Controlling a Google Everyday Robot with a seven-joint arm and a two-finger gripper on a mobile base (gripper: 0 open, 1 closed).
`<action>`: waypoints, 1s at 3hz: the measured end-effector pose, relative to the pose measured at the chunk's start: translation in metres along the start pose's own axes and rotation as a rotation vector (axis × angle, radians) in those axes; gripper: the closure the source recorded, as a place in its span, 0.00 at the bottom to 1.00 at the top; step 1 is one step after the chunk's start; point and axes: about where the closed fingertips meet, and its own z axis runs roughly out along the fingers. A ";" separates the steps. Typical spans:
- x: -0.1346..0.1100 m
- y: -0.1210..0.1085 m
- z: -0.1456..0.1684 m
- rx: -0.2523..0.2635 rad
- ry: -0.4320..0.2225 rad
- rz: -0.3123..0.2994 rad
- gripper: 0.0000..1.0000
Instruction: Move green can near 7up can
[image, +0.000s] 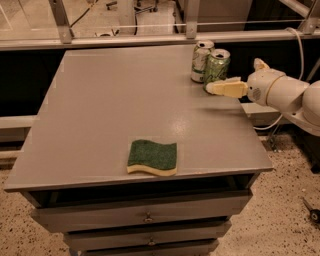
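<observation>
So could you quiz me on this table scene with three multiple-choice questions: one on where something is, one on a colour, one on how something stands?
1. Where is the gripper?
A. At the table's near left corner.
B. Beside the green can, at the far right.
C. Under the table.

2. What colour is the sponge's top?
A. Green.
B. Red.
C. Blue.

3. How do the green can and the 7up can stand?
A. Both tipped over.
B. Stacked.
C. Upright, side by side.

Answers: 1 B, it sits by that can's base; 2 A, a green top over a pale yellow underside; 3 C, both silver tops face up.
</observation>
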 end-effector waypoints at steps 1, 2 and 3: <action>-0.014 -0.007 -0.039 -0.010 -0.004 -0.038 0.00; -0.045 -0.009 -0.079 -0.073 -0.042 -0.110 0.00; -0.044 0.009 -0.082 -0.152 -0.027 -0.125 0.00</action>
